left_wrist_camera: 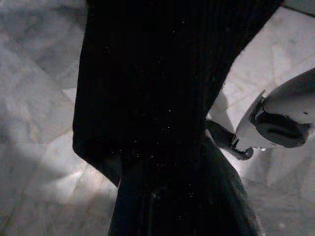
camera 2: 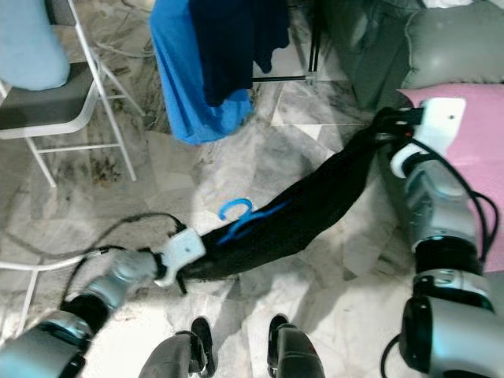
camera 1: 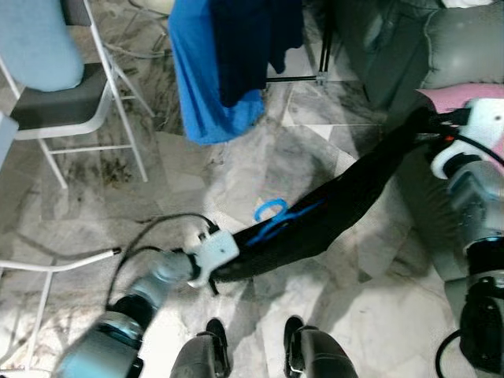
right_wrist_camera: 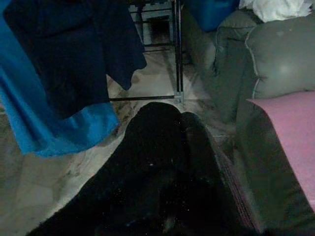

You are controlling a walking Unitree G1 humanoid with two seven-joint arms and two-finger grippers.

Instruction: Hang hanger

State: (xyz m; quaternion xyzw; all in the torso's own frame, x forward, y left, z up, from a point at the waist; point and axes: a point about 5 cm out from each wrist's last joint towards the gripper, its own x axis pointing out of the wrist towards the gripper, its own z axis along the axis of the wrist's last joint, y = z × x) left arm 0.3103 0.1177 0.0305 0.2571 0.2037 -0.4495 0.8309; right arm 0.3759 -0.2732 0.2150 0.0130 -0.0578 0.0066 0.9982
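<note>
Both grippers grip one black garment [camera 1: 339, 206], stretched in a diagonal band above the marble floor [camera 1: 260, 157]: the left gripper [camera 1: 219, 272] is clamped on its lower end near the robot's feet [camera 1: 214, 335], the right gripper [camera 2: 383, 126] is closed on its upper end beside the pink cushion [camera 2: 472, 150]. A blue hanger [camera 1: 272, 214] sits on the garment, its hook curling up just above the cloth, nearer the left gripper. Beyond hang a blue towel [camera 1: 197, 87] and a dark navy shirt [camera 1: 252, 39] from a black rack [right_wrist_camera: 174, 59]. A white folding chair [camera 1: 71, 102] stands at left, a grey sofa [right_wrist_camera: 256, 64] at right.
</note>
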